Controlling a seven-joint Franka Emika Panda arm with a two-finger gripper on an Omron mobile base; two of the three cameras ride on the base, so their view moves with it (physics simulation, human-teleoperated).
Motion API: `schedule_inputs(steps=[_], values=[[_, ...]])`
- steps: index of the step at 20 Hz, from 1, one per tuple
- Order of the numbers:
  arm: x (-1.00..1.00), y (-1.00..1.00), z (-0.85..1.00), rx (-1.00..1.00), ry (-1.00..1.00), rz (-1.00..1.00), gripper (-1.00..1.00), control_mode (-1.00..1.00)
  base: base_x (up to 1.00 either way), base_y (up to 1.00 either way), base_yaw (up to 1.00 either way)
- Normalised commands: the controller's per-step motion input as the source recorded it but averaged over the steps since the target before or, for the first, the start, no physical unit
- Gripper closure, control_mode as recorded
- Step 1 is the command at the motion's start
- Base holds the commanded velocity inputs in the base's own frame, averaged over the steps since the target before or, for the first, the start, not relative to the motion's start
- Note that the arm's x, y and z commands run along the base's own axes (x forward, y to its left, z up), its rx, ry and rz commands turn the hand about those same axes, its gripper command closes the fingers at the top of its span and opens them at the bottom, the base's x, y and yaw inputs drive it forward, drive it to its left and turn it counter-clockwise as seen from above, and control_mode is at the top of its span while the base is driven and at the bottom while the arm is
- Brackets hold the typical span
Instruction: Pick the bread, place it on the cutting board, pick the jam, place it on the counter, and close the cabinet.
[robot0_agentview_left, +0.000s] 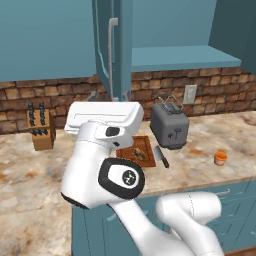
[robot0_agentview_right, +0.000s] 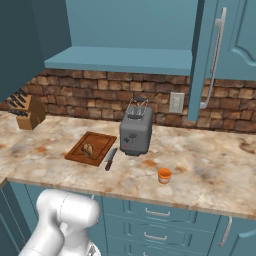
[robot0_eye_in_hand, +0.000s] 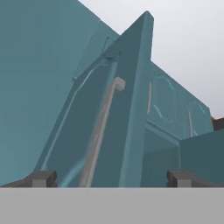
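Bread (robot0_agentview_right: 88, 149) on cutting board (robot0_agentview_right: 100, 140), jam (robot0_agentview_right: 164, 175) on counter (robot0_agentview_right: 210, 165). We note our gripper (robot0_eye_in_hand: 111, 178) spread open, empty; cabinet (robot0_eye_in_hand: 131, 109) door edge-on ahead, bar handle (robot0_eye_in_hand: 99, 131) running lengthwise between the fingertips.

White arm raised and folded, claw (robot0_eye_in_hand: 112, 178) spread wide, holding nothing

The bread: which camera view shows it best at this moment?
The right base view. There the bread lies unobstructed on the cutting board, left of the toaster. In the left base view the bread shows on the board too, but the arm covers part of the board beside it.
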Motion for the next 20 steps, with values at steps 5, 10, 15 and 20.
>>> schedule_inputs(steps=[5,10,15,20], values=[[0.27,0.00,-0.02,0.00,-0.07,-0.06,-1.00,-1.00,0.00,0.00,0.00],[0.27,0.00,-0.01,0.00,-0.06,-0.06,-1.00,-1.00,0.00,0.00,0.00],[0.31,0.00,0.00,0.00,-0.04,-0.05,-1.00,-1.00,0.00,0.00,0.00],[0.36,0.00,0.00,0.00,-0.02,-0.03,-1.00,-1.00,0.00,0.00,0.00]])
